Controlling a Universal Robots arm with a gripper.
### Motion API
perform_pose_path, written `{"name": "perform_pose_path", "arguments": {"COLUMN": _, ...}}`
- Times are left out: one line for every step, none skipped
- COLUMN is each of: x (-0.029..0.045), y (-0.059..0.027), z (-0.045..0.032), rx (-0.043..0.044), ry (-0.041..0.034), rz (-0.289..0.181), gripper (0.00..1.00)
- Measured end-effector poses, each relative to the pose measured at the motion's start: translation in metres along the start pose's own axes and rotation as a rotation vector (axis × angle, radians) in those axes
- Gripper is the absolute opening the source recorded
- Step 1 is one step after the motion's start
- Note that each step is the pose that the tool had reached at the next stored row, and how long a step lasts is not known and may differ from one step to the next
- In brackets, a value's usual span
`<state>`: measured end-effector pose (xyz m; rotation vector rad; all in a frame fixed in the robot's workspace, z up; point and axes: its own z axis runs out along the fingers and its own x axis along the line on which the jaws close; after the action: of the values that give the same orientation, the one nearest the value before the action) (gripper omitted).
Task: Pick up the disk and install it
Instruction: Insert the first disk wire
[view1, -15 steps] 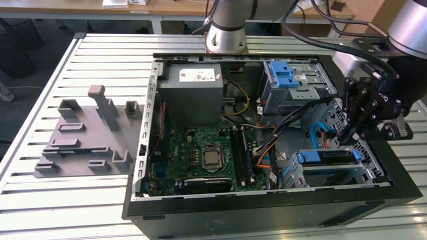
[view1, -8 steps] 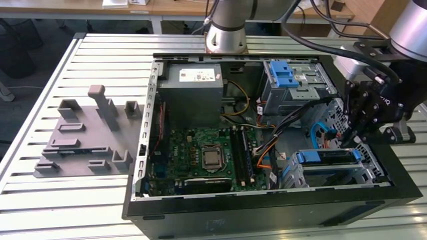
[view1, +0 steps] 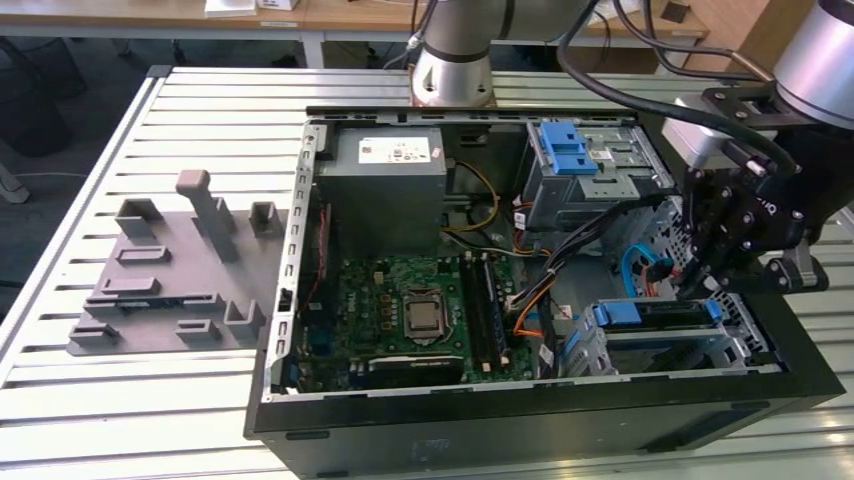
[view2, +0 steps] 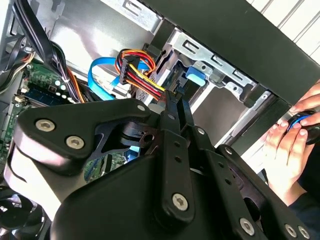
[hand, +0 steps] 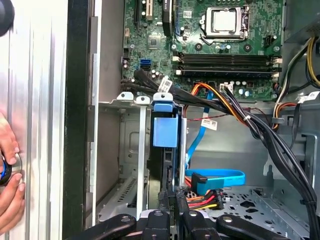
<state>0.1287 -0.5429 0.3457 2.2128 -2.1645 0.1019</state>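
Note:
The disk (view1: 654, 314) sits in the metal drive cage (view1: 747, 345) at the front corner of the open computer case, on the exterior view's right. Its blue bracket (hand: 165, 127) shows in the first wrist view, with the dark disk body edge-on behind it in the cage slot. The blue bracket (view2: 195, 77) also shows in the second wrist view. My gripper (view1: 697, 285) hangs just above the disk's cabled end. Its fingers (view2: 172, 97) stand together, not quite shut, with something thin most likely held between them. In the first wrist view the gripper (hand: 172, 197) meets the disk's edge beside the red-yellow power plug (hand: 202, 201).
A blue data cable (hand: 220, 177) and black wire bundles cross the case beside the cage. The motherboard (view1: 414, 310), a grey metal box (view1: 387, 190) and an upper bay (view1: 574, 150) fill the case. A grey stand (view1: 174, 270) lies at the exterior view's left. A person's hand (view2: 290, 145) rests outside the case.

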Motion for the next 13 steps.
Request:
{"name": "perform_pose_path", "arguments": {"x": 0.0000, "y": 0.0001, "z": 0.0001, "rx": 0.0001, "ry": -0.0002, "rz": 0.000, "gripper": 0.17}}
{"name": "perform_pose_path", "arguments": {"x": 0.0002, "y": 0.0002, "z": 0.0003, "rx": 0.0002, "ry": -0.0009, "rz": 0.000, "gripper": 0.17}}
{"name": "perform_pose_path", "arguments": {"x": 0.0005, "y": 0.0003, "z": 0.0005, "rx": 0.0003, "ry": -0.0021, "rz": 0.000, "gripper": 0.17}}
{"name": "perform_pose_path", "arguments": {"x": 0.0007, "y": 0.0004, "z": 0.0008, "rx": 0.0004, "ry": -0.0034, "rz": 0.000, "gripper": 0.17}}
{"name": "perform_pose_path", "arguments": {"x": 0.0009, "y": 0.0004, "z": 0.0011, "rx": 0.0004, "ry": -0.0042, "rz": 0.000, "gripper": 0.17}}
{"name": "perform_pose_path", "arguments": {"x": 0.0008, "y": 0.0004, "z": 0.0014, "rx": 0.0005, "ry": -0.0056, "rz": 0.000, "gripper": 0.17}}
{"name": "perform_pose_path", "arguments": {"x": 0.0008, "y": 0.0004, "z": 0.0017, "rx": 0.0004, "ry": -0.0063, "rz": 0.001, "gripper": 0.17}}
{"name": "perform_pose_path", "arguments": {"x": 0.0008, "y": 0.0005, "z": 0.0021, "rx": 0.0001, "ry": -0.0066, "rz": 0.004, "gripper": 0.17}}
{"name": "perform_pose_path", "arguments": {"x": 0.0008, "y": 0.0005, "z": 0.0024, "rx": -0.0005, "ry": -0.0063, "rz": 0.013, "gripper": 0.17}}
{"name": "perform_pose_path", "arguments": {"x": 0.0008, "y": 0.0006, "z": 0.0027, "rx": -0.0014, "ry": -0.0060, "rz": 0.026, "gripper": 0.17}}
{"name": "perform_pose_path", "arguments": {"x": 0.0008, "y": 0.0007, "z": 0.0029, "rx": -0.0023, "ry": -0.0058, "rz": 0.036, "gripper": 0.17}}
{"name": "perform_pose_path", "arguments": {"x": 0.0008, "y": 0.0007, "z": 0.0033, "rx": -0.0027, "ry": -0.0059, "rz": 0.043, "gripper": 0.17}}
{"name": "perform_pose_path", "arguments": {"x": 0.0007, "y": 0.0008, "z": 0.0037, "rx": -0.0028, "ry": -0.0062, "rz": 0.044, "gripper": 0.17}}
